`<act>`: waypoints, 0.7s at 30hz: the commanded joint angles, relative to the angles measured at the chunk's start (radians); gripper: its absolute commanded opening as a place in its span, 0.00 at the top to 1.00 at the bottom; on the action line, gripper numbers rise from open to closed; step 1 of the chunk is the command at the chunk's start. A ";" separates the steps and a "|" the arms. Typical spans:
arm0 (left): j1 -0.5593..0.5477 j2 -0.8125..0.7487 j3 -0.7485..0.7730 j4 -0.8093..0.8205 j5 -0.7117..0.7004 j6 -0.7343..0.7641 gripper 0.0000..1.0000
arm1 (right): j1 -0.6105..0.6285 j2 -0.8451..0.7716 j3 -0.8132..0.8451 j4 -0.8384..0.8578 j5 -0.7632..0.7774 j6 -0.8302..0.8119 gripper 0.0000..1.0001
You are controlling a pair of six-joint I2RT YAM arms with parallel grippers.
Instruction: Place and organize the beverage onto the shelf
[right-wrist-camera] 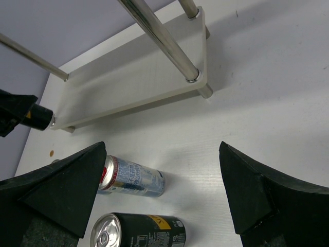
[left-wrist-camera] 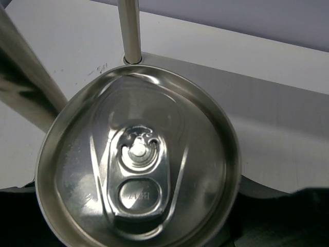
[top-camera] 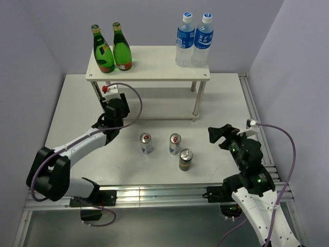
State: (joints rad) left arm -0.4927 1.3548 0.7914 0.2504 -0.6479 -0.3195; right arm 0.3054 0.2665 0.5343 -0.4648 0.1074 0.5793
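The shelf (top-camera: 154, 64) stands at the back; two green bottles (top-camera: 113, 49) stand on the left end of its top board. Two slim silver cans (top-camera: 146, 143) (top-camera: 175, 143) and a dark can (top-camera: 185, 159) stand on the table in front. My left gripper (top-camera: 115, 109) is by the shelf's front left leg, shut on a can whose silver top (left-wrist-camera: 138, 159) fills the left wrist view; its body is hidden. My right gripper (top-camera: 218, 135) is open and empty, right of the cans. In the right wrist view it (right-wrist-camera: 159, 185) faces a silver can (right-wrist-camera: 134, 177) and the dark can (right-wrist-camera: 141, 231).
Two clear water bottles (top-camera: 194, 40) with blue labels stand on the right end of the top board. A shelf leg (left-wrist-camera: 129, 31) rises just beyond the held can. The lower board (right-wrist-camera: 133, 87) is fixed between the legs. Purple walls close in the back and sides.
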 commanded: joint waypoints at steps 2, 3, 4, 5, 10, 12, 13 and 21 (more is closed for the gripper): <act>0.034 0.053 0.040 0.271 0.022 0.039 0.99 | 0.008 0.007 0.003 0.026 -0.002 -0.004 0.03; 0.036 0.064 0.031 0.295 0.025 0.045 1.00 | 0.009 0.010 0.003 0.028 -0.003 -0.004 0.02; 0.037 0.091 0.034 0.312 0.024 0.049 1.00 | 0.009 0.011 0.001 0.028 -0.002 -0.004 0.03; 0.037 0.105 0.042 0.320 0.014 0.053 0.99 | 0.009 0.013 0.003 0.028 -0.003 -0.006 0.03; 0.042 0.207 0.066 0.423 0.001 0.109 1.00 | 0.008 0.016 -0.002 0.035 -0.005 -0.006 0.03; 0.043 0.228 0.060 0.493 -0.010 0.134 1.00 | 0.008 0.022 -0.002 0.037 -0.005 -0.007 0.03; 0.045 0.248 0.058 0.513 -0.024 0.145 1.00 | 0.009 0.023 -0.002 0.037 -0.005 -0.007 0.03; 0.054 0.332 0.078 0.615 -0.047 0.181 1.00 | 0.008 0.036 -0.002 0.040 -0.011 -0.010 0.03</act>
State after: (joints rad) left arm -0.4480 1.6806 0.8021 0.6804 -0.6697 -0.1711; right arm 0.3054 0.2878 0.5343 -0.4637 0.1040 0.5789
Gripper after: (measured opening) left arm 0.625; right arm 0.975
